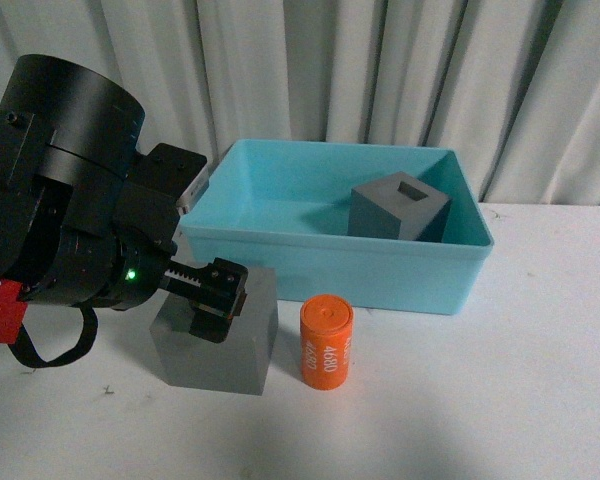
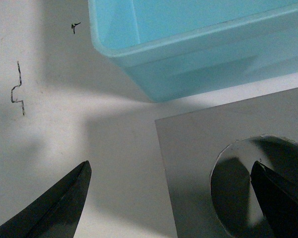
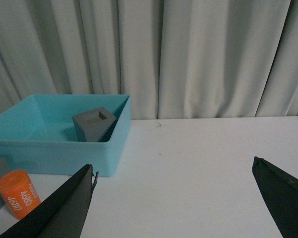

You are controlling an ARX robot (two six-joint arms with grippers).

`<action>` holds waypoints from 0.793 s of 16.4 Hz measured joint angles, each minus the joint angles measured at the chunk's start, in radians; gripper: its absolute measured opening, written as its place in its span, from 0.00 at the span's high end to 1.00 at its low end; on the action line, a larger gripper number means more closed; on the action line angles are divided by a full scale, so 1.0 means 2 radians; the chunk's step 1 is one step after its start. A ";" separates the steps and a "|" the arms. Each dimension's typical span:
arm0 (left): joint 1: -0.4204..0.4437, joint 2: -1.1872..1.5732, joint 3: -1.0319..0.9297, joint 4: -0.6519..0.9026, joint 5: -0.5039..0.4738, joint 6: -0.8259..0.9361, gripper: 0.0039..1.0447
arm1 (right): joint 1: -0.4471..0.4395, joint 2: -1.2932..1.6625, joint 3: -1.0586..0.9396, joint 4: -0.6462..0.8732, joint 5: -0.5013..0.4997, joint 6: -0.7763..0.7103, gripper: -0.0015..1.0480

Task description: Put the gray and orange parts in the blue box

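A gray cube with a round top recess stands on the white table in front of the blue box. My left gripper is open and low over this cube. In the left wrist view one fingertip is over the round recess of the cube and the other fingertip is out past the cube's edge, over the table. The orange cylinder marked "4680" stands upright just right of the cube. The gray cube with a square recess lies tilted inside the box. My right gripper is open and empty above bare table.
Pale curtains hang behind the table. The right wrist view shows the blue box, the cube in it and the orange cylinder off to one side. Small pen marks are on the table near the box's corner.
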 joint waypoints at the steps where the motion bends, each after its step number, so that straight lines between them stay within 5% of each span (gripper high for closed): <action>1: 0.000 0.002 0.001 0.001 0.000 0.000 0.07 | 0.000 0.000 0.000 0.000 0.000 0.000 0.06; 2: 0.000 0.004 0.001 0.001 0.001 -0.001 0.18 | 0.000 0.000 0.000 0.000 0.000 0.000 0.06; 7: 0.001 0.005 0.001 0.001 0.001 -0.002 0.34 | 0.000 0.000 0.000 0.000 0.000 0.000 0.06; 13: -0.003 0.004 -0.005 0.000 0.005 -0.003 0.70 | 0.000 0.000 0.000 0.000 0.000 0.000 0.06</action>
